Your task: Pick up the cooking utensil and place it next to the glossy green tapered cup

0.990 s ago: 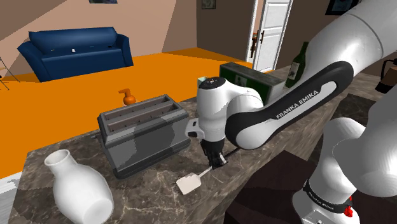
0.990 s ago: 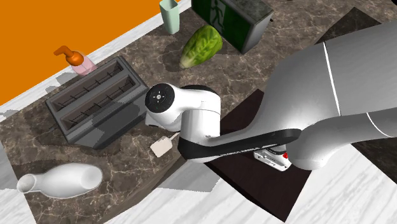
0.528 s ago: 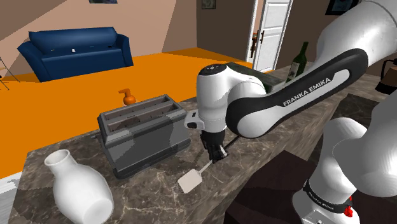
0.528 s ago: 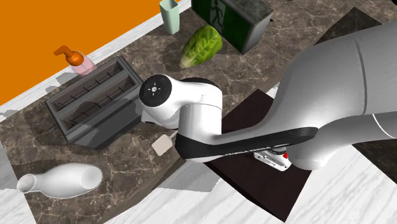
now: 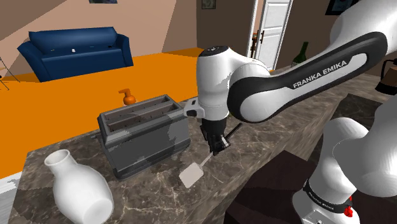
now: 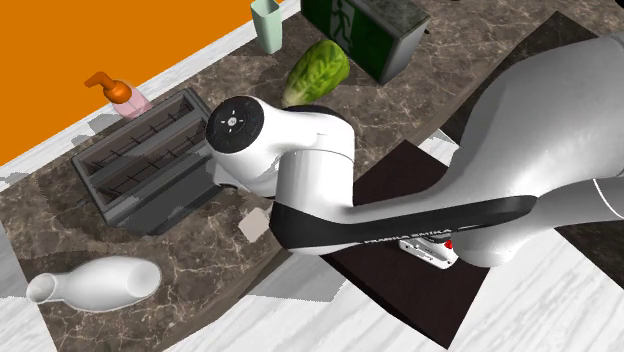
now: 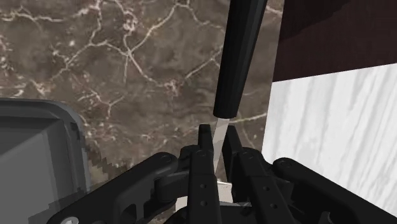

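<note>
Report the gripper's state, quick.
Gripper: jaws closed on the spatula, clasping its thin neck.

The white arm (image 5: pixel 356 159) rises at the right of the shoulder view, bends near the top right corner and reaches left to the middle. There its round white wrist (image 5: pixel 215 86) turns down. The black gripper (image 5: pixel 217 147) hangs under it, tipped a little. Its two fingers (image 7: pixel 205 137) pinch the thin neck of the spatula (image 5: pixel 191 174).
</note>
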Controlling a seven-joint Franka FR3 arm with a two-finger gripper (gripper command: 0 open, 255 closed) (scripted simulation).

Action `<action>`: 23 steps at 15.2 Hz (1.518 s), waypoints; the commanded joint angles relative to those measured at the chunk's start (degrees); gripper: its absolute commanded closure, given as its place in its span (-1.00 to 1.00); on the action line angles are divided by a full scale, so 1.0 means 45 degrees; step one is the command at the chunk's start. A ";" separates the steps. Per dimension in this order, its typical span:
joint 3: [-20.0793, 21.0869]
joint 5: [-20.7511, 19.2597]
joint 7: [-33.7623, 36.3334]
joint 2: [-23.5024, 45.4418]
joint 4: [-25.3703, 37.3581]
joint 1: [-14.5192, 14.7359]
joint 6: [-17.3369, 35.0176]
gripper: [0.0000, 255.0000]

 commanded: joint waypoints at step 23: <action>-0.0147 0.0018 -0.0215 -0.0764 0.3492 -0.0026 -0.4257 1.00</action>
